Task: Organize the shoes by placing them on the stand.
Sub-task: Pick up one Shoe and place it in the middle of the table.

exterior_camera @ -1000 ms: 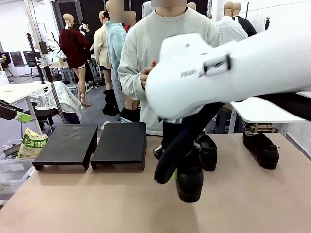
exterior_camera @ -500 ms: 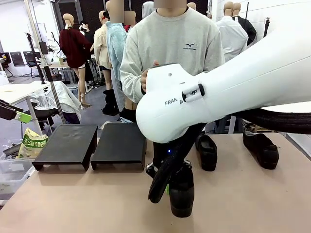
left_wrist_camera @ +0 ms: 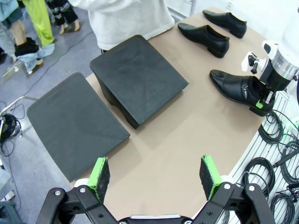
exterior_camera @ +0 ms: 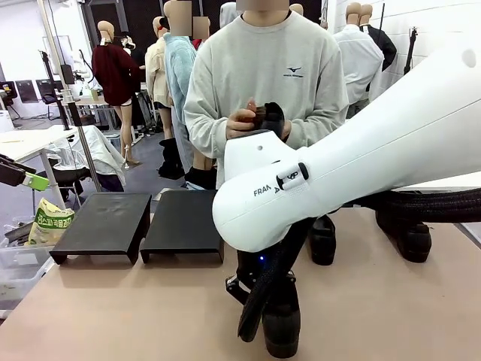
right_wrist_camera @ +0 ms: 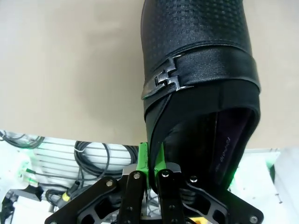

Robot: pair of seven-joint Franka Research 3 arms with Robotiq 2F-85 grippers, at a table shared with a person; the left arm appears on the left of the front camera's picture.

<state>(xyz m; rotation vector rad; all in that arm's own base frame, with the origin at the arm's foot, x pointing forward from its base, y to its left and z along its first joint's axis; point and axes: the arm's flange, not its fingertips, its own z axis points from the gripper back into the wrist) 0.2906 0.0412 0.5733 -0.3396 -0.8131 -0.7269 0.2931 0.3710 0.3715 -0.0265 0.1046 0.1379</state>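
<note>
The right gripper (right_wrist_camera: 150, 158) pinches one shoe (right_wrist_camera: 196, 56) by the table's (left_wrist_camera: 187, 140) near edge. The left gripper (left_wrist_camera: 156, 172) is wide open. Both stands (left_wrist_camera: 138, 77) are bare. Two more shoes (left_wrist_camera: 205, 35) lie by the far edge; the person (exterior_camera: 259, 68) maybe holds a fourth (exterior_camera: 268, 116)

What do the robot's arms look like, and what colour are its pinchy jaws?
The right arm is a fat, smooth white tube with black lettering near its rounded end. A ribbed black cable hose runs under it. The left jaws are black metal bars joined with round bolts, and they are tipped with bright green pads.
</note>
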